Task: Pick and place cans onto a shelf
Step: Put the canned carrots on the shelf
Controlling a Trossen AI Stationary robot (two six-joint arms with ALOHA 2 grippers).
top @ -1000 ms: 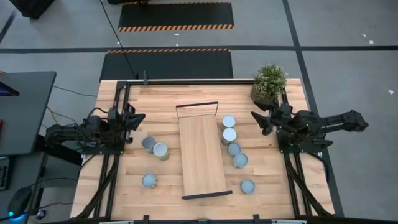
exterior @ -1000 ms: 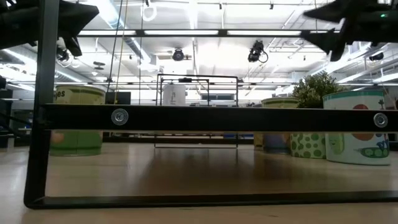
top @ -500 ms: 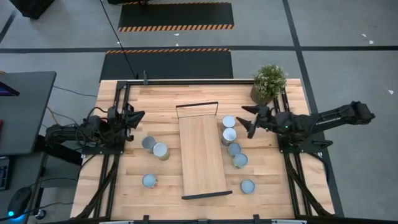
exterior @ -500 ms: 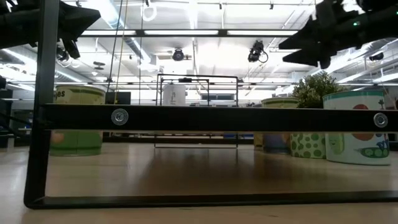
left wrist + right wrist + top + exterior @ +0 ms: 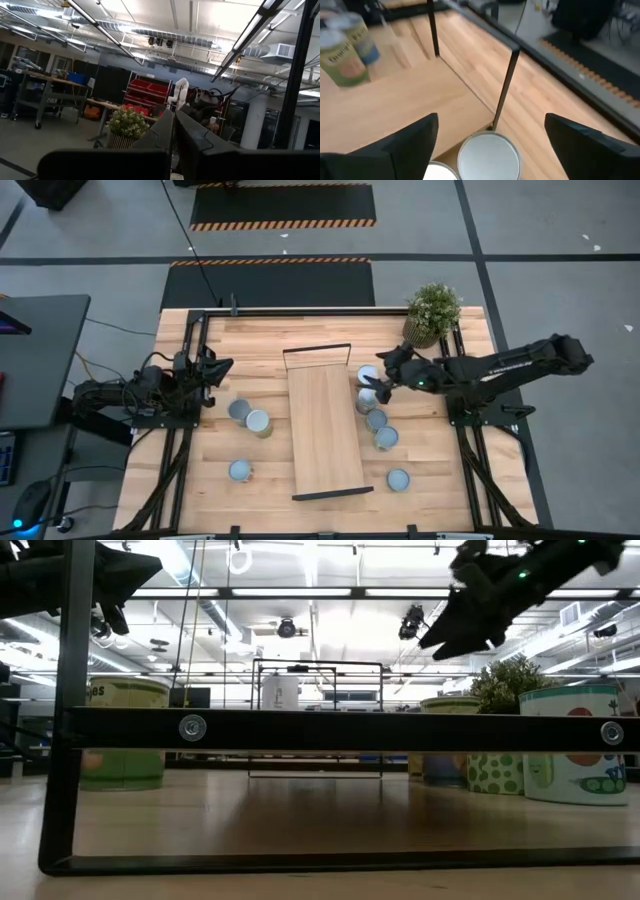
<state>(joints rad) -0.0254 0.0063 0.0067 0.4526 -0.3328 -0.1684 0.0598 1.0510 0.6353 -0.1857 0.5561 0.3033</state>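
The shelf (image 5: 325,430), a long light-wood board with black end frames, lies in the middle of the table. Several cans stand on the table to its right (image 5: 376,420) and three to its left (image 5: 258,423). My right gripper (image 5: 376,380) hovers open above the two farthest right-hand cans. In the right wrist view (image 5: 490,122) its fingers stand wide on either side of one can's shiny top (image 5: 489,155) without touching it. My left gripper (image 5: 215,370) waits shut at the table's left edge.
A potted plant (image 5: 433,312) stands at the table's far right corner, behind my right arm. The shelf's far black frame (image 5: 510,85) rises just beyond the can under my right gripper. More cans (image 5: 398,480) stand toward the near edge.
My right gripper has reached from the table's right edge toward the shelf, to above the far cans beside it. It has tipped from level to slanting shallowly downward and has opened.
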